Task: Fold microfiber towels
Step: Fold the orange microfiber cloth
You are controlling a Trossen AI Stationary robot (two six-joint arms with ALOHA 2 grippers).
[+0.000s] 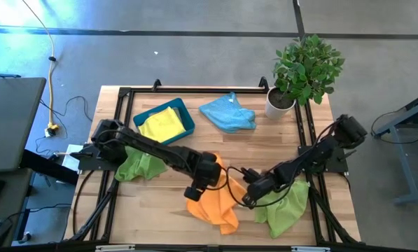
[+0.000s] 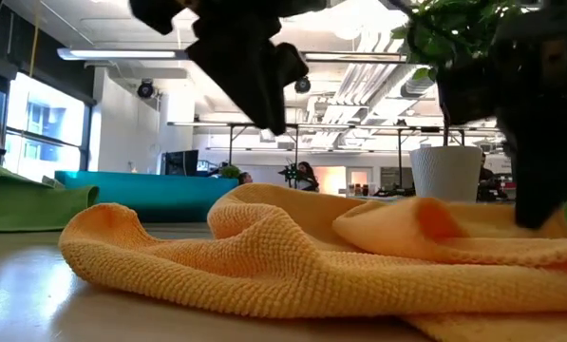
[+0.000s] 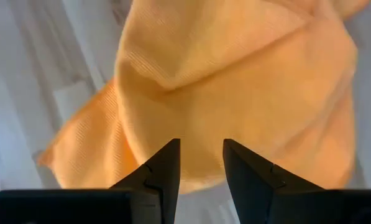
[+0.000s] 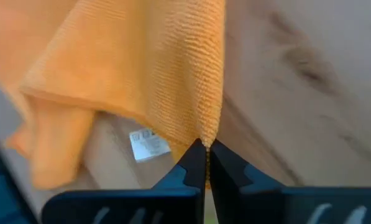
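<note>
An orange microfiber towel point(image 1: 216, 201) lies crumpled on the wooden table near its front edge, with folds heaped up point(image 2: 292, 237). My left gripper point(image 1: 193, 192) hangs open just above the towel's left part, nothing between its fingers point(image 3: 201, 146). At the towel's right side, my right gripper point(image 1: 248, 198) is shut on it point(image 4: 207, 144). One lime green towel point(image 1: 140, 166) lies under the left arm and another point(image 1: 287, 204) under the right arm. A light blue towel point(image 1: 227, 113) lies at the back. A yellow towel point(image 1: 161, 124) rests in the teal tray point(image 1: 186, 115). My right gripper pinches an edge of the orange towel point(image 4: 210, 124) between its two fingertips, at the towel's right side. The fingers come slanting down from the table's right. The cloth runs away from the fingers in a fold, and the rest of the towel lies bunched on the table.
A potted plant point(image 1: 303, 70) stands at the back right corner. The black frame rails point(image 1: 194, 89) run round the table's edges. A white care label point(image 4: 149, 144) shows under the orange towel. Bare wood lies between the blue towel and the orange one.
</note>
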